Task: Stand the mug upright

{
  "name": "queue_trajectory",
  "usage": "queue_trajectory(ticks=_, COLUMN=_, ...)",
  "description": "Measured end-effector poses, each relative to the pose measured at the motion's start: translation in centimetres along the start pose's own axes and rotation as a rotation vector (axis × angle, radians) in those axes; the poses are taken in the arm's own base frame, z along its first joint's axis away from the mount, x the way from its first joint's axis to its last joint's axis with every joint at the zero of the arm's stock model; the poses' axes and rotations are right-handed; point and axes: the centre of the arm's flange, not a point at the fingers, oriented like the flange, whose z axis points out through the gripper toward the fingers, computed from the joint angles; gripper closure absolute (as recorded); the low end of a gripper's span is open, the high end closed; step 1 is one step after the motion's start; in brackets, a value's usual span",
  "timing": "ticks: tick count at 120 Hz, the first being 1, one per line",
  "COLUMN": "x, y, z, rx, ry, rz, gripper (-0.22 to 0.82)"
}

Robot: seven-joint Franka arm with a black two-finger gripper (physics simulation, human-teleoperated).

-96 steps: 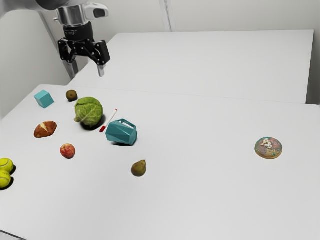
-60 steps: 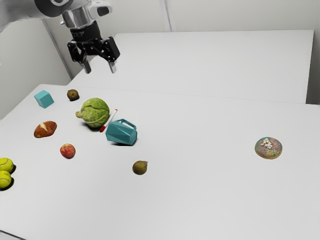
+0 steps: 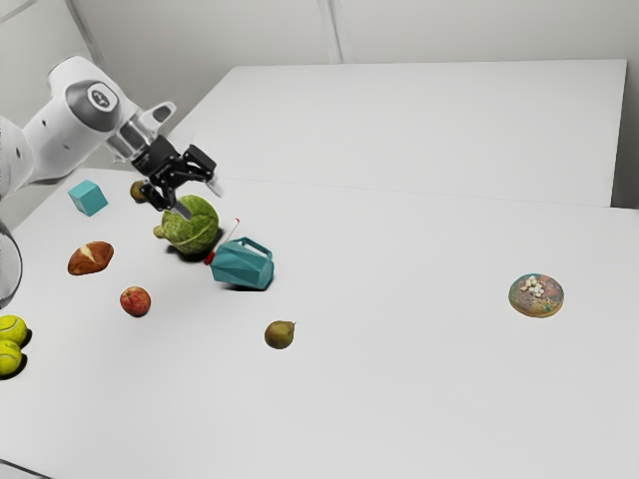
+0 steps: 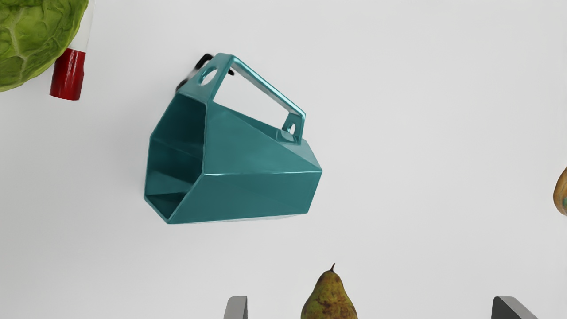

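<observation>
In the exterior view my gripper [image 3: 199,201] hangs in the air over the cabbage, toward the exterior view's left of the mug. A teal faceted mug [image 3: 242,264] lies on its side on the table, its handle on the far side. The wrist view shows the mug [image 4: 261,190] with its hollow mouth facing the cabbage and marker. Wide apart at the bottom edge stand the two fingertips of the gripper [image 4: 370,308], and they hold nothing; a pear on the table shows between them.
Close to the mug are the cabbage [image 3: 190,226], the red-capped marker [image 4: 68,75] and the pear [image 3: 280,334]. An apple [image 3: 135,301], bread [image 3: 90,258], teal cube [image 3: 88,198], tennis balls [image 3: 10,344] and donut [image 3: 536,295] lie farther off on the white table [image 3: 399,399].
My hand has come down and forward from above the table's far left to over the cabbage. Earlier, the cabbage and pear turned slightly; the mug stays on its side.
</observation>
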Motion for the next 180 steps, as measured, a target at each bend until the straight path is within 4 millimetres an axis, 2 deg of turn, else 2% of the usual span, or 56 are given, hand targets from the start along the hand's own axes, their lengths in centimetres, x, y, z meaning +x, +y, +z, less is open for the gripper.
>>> queue_trajectory(ticks=16, x=1.8, y=-3.3, z=3.0, rx=-0.054, ry=0.006, rz=0.040, gripper=0.00)
queue_trajectory(ticks=32, x=2.7, y=-6.0, z=3.4, rx=-0.072, ry=0.018, rz=0.098, gripper=0.00)
queue_trajectory(ticks=75, x=4.0, y=-8.8, z=7.1, rx=-0.154, ry=0.007, rz=0.213, gripper=0.00)
queue_trajectory(ticks=137, x=4.5, y=-9.3, z=10.1, rx=-0.217, ry=0.022, rz=0.306, gripper=0.00)
queue_trajectory(ticks=151, x=4.5, y=-8.5, z=11.4, rx=-0.234, ry=0.016, rz=0.326, gripper=0.00)
queue_trajectory(ticks=165, x=4.6, y=-7.9, z=11.9, rx=-0.245, ry=0.021, rz=0.342, gripper=0.00)
queue_trajectory(ticks=180, x=4.3, y=-8.2, z=12.8, rx=-0.260, ry=0.016, rz=0.338, gripper=0.00)
